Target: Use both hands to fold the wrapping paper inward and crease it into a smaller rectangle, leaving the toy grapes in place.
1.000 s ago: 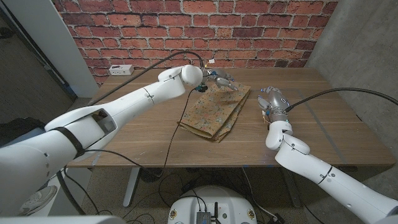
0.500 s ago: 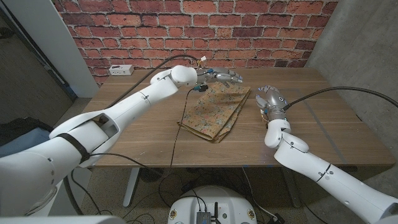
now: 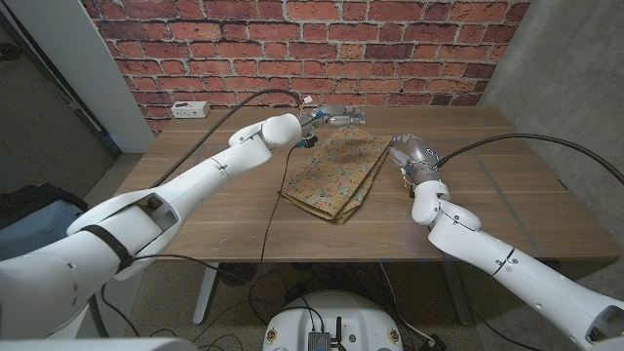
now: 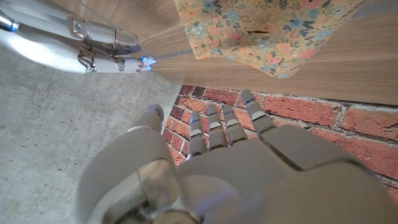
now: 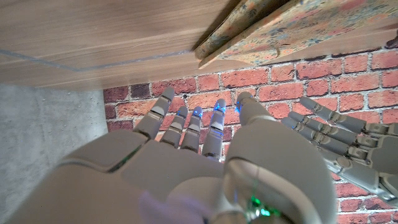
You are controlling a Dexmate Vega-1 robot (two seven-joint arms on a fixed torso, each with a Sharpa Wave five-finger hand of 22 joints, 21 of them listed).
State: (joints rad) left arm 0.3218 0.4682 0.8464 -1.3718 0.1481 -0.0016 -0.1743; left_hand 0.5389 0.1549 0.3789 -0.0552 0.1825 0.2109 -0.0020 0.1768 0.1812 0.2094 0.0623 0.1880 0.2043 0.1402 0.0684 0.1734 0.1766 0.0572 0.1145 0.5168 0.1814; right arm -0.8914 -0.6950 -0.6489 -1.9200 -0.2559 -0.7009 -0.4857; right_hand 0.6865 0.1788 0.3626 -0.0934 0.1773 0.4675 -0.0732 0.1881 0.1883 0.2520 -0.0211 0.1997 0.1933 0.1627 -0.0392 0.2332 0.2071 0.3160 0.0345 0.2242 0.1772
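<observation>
The floral wrapping paper (image 3: 336,175) lies folded into a long layered rectangle in the middle of the wooden table (image 3: 507,205). A small dark connector on my left wrist hangs by the paper's far left corner. My left hand (image 3: 337,114) hovers past the paper's far edge, holding nothing, fingers stretched out. My right hand (image 3: 409,154) stands just off the paper's right edge, fingers apart and empty. The left wrist view has the paper (image 4: 267,31), my left hand (image 4: 236,162) and the right hand (image 4: 106,46). The right wrist view has stacked paper layers (image 5: 280,25), my right hand (image 5: 186,162) and the left hand (image 5: 348,143).
A white box lies at the table's far left corner. A black cable (image 3: 268,214) hangs from my left arm across the table in front of the paper. A brick wall (image 3: 409,49) stands right behind the table.
My left hand has lifted off the paper's far corner and drawn back toward the wall. My right hand has moved left, closer to the paper's right edge.
</observation>
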